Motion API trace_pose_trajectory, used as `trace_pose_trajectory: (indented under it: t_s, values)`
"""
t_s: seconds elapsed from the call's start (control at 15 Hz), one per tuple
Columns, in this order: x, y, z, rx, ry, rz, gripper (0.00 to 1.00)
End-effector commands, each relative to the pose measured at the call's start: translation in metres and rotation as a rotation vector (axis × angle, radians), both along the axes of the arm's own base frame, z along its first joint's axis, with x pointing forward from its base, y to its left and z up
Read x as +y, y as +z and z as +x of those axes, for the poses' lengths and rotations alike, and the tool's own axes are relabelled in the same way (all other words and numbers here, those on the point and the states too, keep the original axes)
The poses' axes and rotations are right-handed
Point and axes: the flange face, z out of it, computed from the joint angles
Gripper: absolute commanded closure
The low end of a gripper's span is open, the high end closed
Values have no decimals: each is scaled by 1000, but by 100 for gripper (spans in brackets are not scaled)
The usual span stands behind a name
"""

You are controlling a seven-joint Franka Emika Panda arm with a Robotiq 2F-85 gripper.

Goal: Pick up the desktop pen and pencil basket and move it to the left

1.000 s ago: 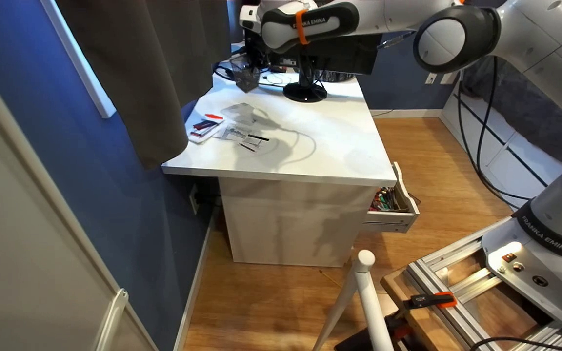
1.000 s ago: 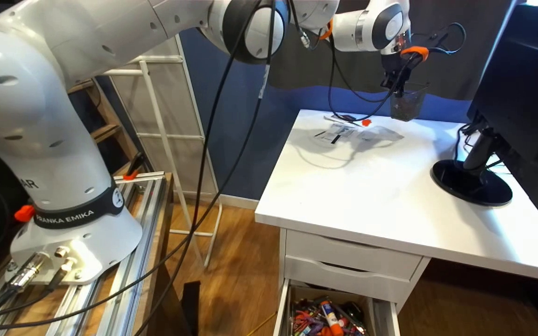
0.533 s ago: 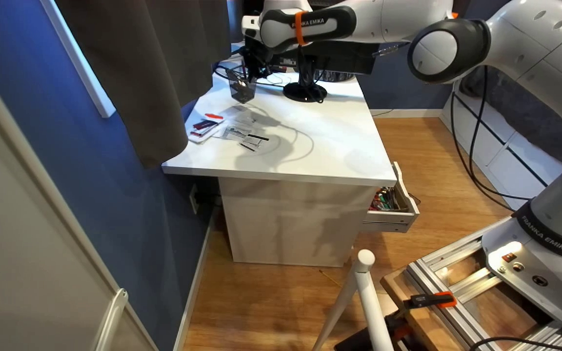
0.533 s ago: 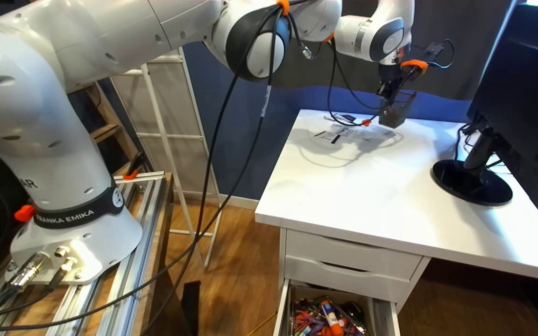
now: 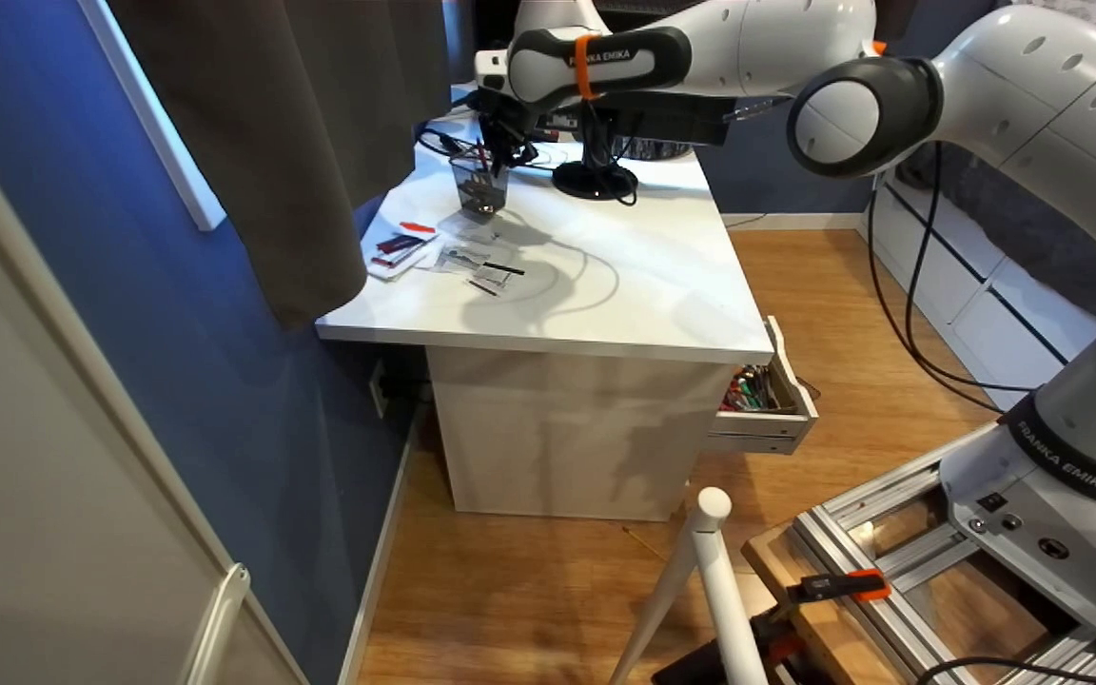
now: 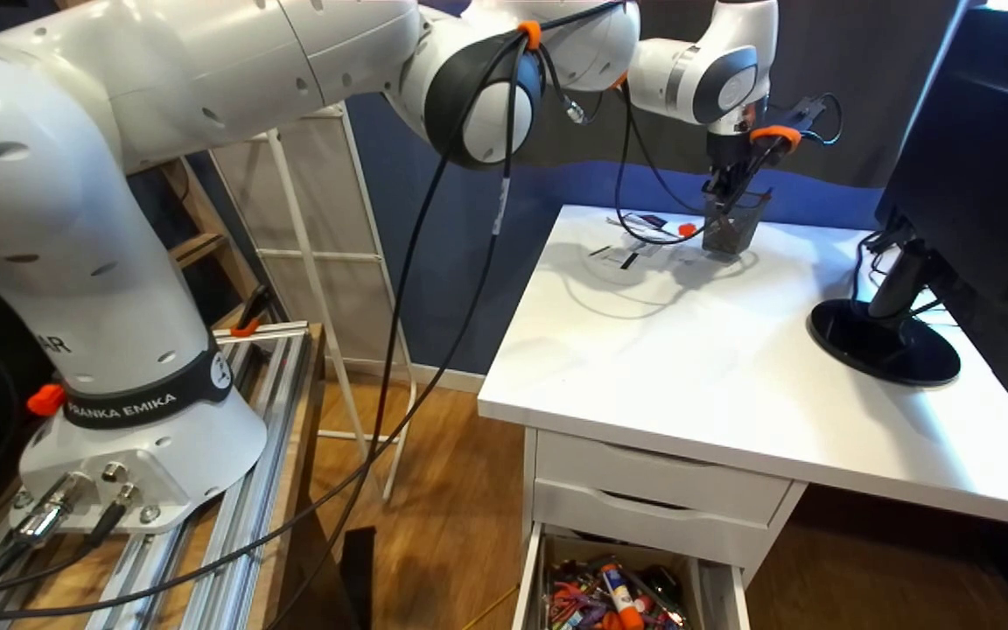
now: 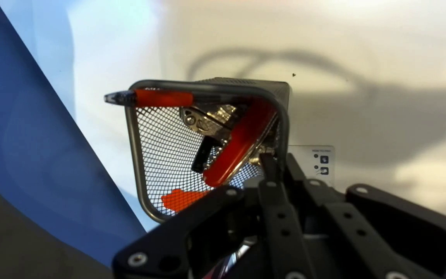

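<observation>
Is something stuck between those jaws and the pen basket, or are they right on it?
Nothing visible is in the way: in the wrist view, the jaws hold the pen basket by its rim, one inside and one outside. The red pen sticks out over a different corner, away from them.

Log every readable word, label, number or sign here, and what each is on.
"FRANKA EMIKA": base band, in both exterior views.
"NKA EMIKA": forearm, preceding letters mostly hidden by strap.
"AR": lower arm, possibly cut off.
"HOW TO": card, hazy; next word unsure, icons unclear.
Too small to read: cable tag, glue stick.
No numbers legible.
</observation>
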Motion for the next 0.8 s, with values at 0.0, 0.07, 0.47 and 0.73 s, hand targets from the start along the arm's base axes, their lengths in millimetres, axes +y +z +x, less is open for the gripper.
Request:
trace_pose_trajectory:
  t_s: [0.0,0.07,0.47,0.73]
  values:
    - [-1,6,3,-23,33,3,98]
    - [-2,4,3,-23,38,0,98]
    - [0,13,3,-33,58,11,48]
    - [9,41,1,-32,31,73,20]
